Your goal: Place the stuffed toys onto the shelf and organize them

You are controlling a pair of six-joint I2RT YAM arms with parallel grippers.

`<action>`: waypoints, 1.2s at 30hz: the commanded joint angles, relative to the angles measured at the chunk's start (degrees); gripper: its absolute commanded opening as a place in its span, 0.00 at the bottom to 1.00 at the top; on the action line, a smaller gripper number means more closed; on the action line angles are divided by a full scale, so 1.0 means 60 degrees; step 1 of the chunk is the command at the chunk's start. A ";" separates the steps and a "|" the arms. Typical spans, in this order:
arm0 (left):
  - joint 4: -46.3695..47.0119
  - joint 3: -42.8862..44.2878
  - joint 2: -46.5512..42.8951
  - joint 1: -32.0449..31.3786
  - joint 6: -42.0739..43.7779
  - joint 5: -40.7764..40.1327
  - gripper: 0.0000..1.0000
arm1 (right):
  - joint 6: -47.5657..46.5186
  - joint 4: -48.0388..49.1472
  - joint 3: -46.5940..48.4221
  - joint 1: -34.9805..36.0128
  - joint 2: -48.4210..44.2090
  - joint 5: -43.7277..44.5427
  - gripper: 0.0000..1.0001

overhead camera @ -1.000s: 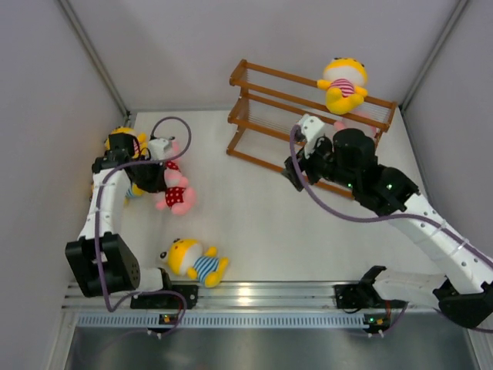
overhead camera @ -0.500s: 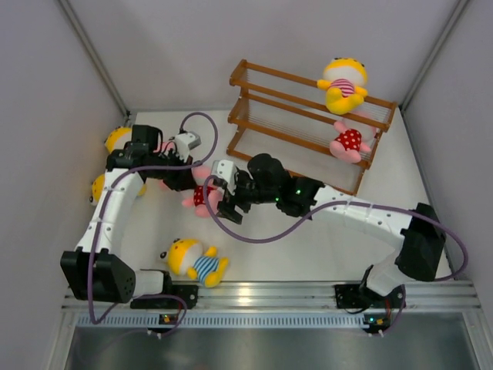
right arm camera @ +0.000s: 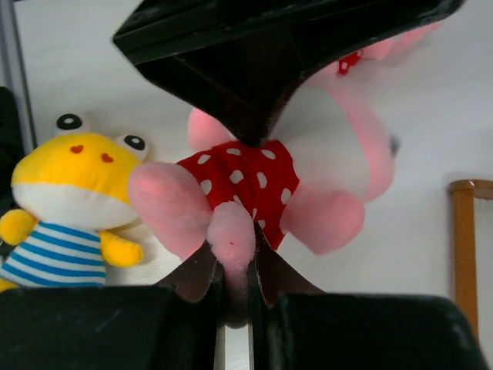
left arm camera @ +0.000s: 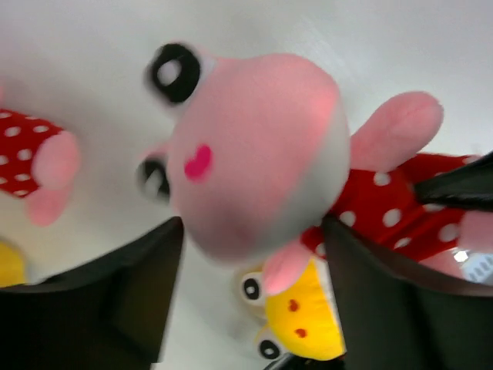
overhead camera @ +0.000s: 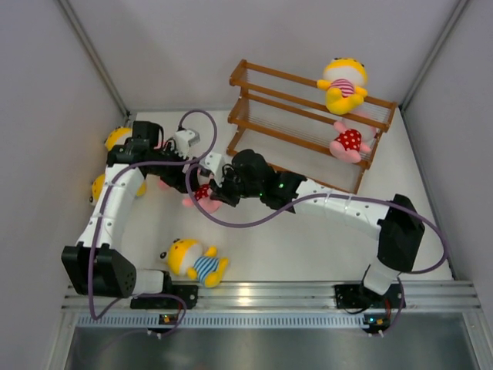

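The pink doll in the red white-dotted outfit is over the left half of the desk, off the near left corner of the shelf and between the two arms. Its long axis runs roughly front to back, with the head towards the far edge and the legs towards the near one. It hangs well above the desk. The right pincer reaches in from the right and is pressed together on one pink limb at the doll's lower end, with the dotted body just beyond its tips. The left pincer is spread, one dark finger on each side of the round head, whose face turns towards that camera. A blue-striped yellow doll lies near the desk's near edge with its head to the left. Two more yellow heads sit against the left edge behind the left arm. On the shelf, a yellow doll in pink stripes sits at the right end of the top tier. A second red-dotted pink doll lies on a lower tier just under it.
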 commanded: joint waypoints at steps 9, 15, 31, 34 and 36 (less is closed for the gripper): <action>-0.0135 0.1383 0.0198 0.0657 -0.0935 -0.2874 0.98 | 0.0693 0.0814 -0.1086 -0.1676 -0.2482 0.3322 0.00; -0.0164 0.1238 0.0227 0.0643 -0.0862 -0.2713 0.98 | -0.0158 0.1534 -0.1674 -0.2818 -0.2938 0.3398 0.00; -0.0150 0.0959 0.0461 0.0643 -0.0715 -0.2625 0.98 | 0.0310 0.3834 -0.2845 -0.5090 -0.2119 0.2605 0.00; -0.0164 0.0944 0.0505 0.0643 -0.0657 -0.2640 0.98 | 0.0442 0.4082 -0.3005 -0.5192 -0.1913 0.2869 0.00; -0.0164 0.0930 0.0520 0.0643 -0.0657 -0.2611 0.98 | 0.0617 0.4214 -0.3123 -0.5295 -0.1840 0.2928 0.00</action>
